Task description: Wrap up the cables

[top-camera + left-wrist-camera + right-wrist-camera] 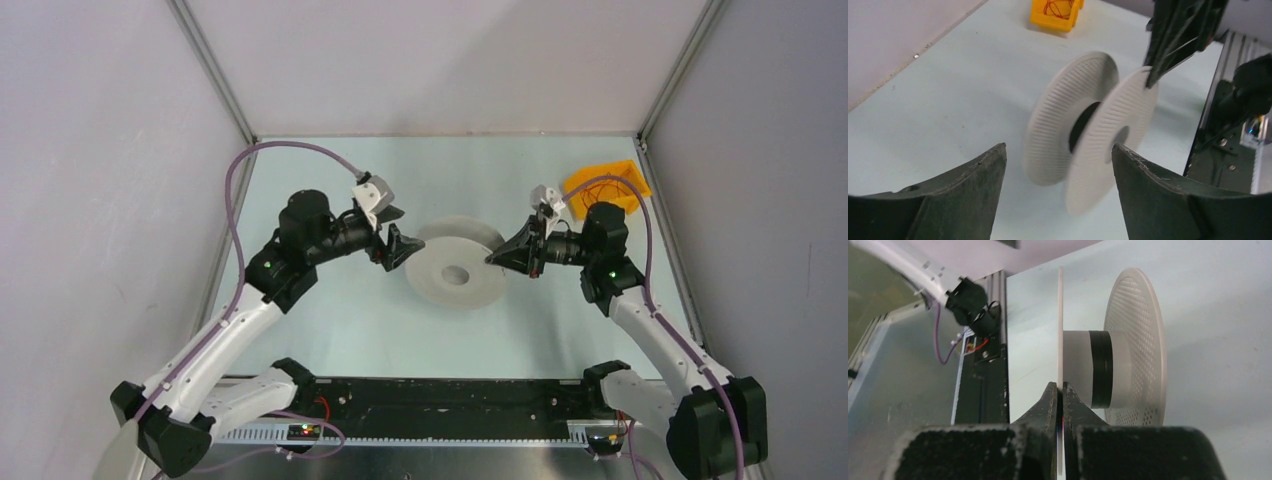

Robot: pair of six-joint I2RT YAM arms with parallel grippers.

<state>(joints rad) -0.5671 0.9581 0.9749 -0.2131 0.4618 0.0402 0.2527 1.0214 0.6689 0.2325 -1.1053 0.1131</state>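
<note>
A pale table point(330, 320) sits inside a white-walled booth. Near its middle a light grey spool point(440, 290) is held tilted on edge. The right gripper point(497, 258) is clamped tight on the rim of one of the spool's two discs. The left gripper point(400, 247) hangs just beside the spool's opposite side, fingers spread wide and gripping nothing. The thin reddish cables point(1055, 7) lie tangled in a yellow bin point(605, 180) at the table's far right corner.
</note>
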